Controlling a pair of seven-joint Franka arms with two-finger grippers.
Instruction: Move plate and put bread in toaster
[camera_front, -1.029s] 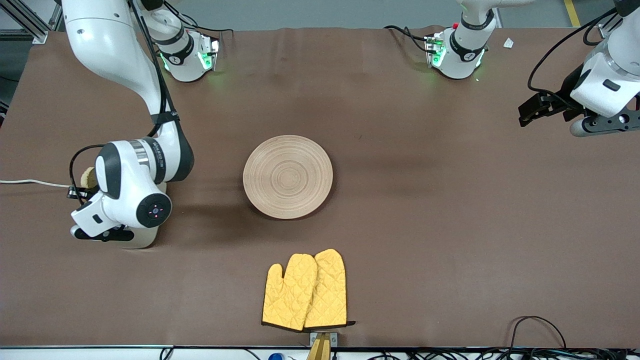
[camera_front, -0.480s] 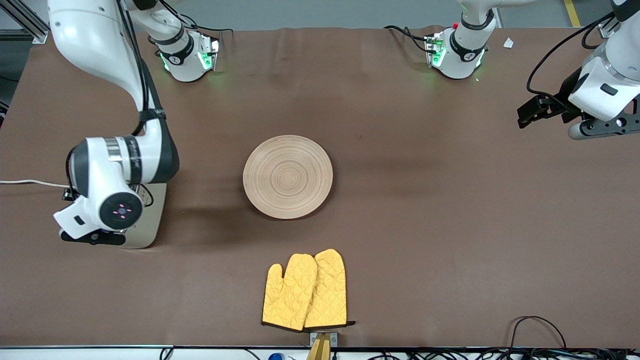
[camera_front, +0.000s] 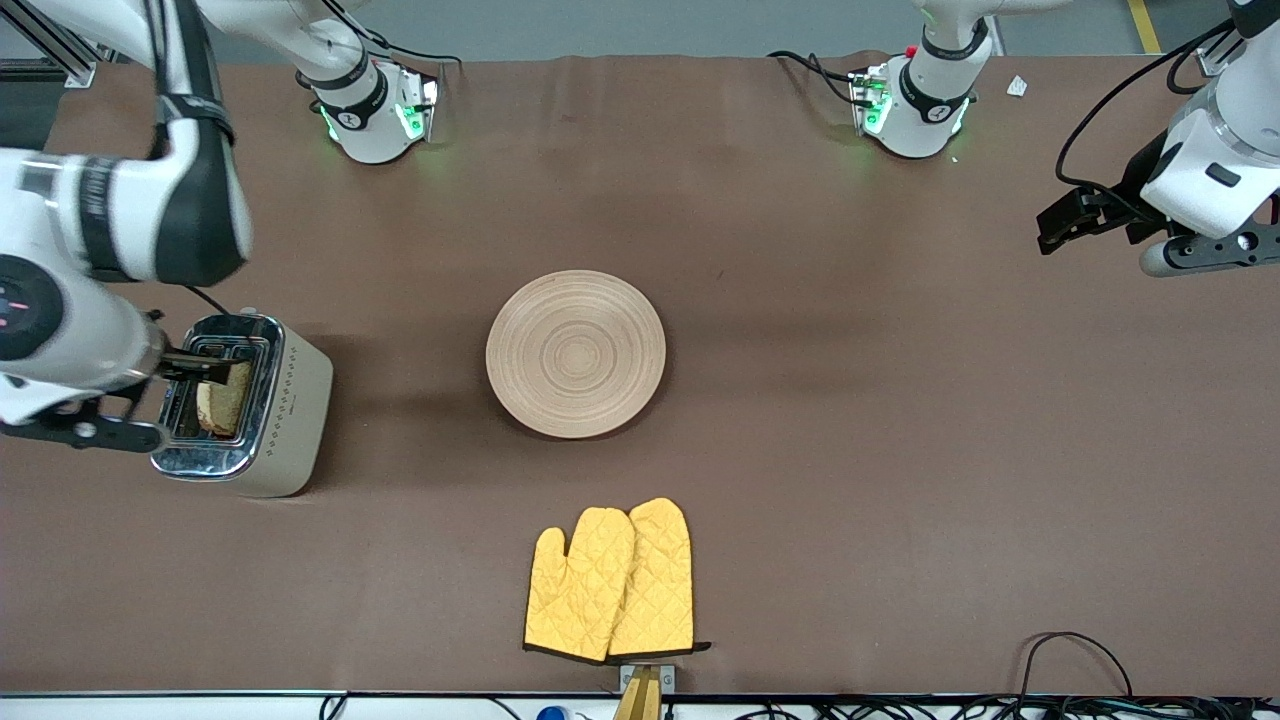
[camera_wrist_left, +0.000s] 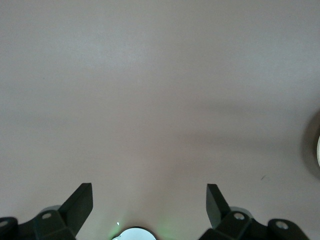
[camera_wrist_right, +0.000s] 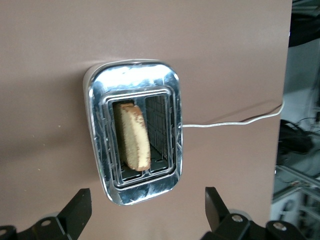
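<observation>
The toaster, chrome on top with cream sides, stands at the right arm's end of the table. A brown slice of bread sits tilted in the slot on the plate's side, its top edge showing. My right gripper hangs open and empty above the toaster, apart from the bread. The round pale wooden plate lies bare at the table's middle. My left gripper waits open and empty over bare table at the left arm's end.
A pair of yellow oven mitts lies nearer to the front camera than the plate. The toaster's white cord trails off toward the table edge. Cables loop at the front edge near the left arm's end.
My right gripper opened and let go of the bread, then rose and drew off toward the table's end, uncovering the toaster with the slice in its slot. The left arm hardly moved.
</observation>
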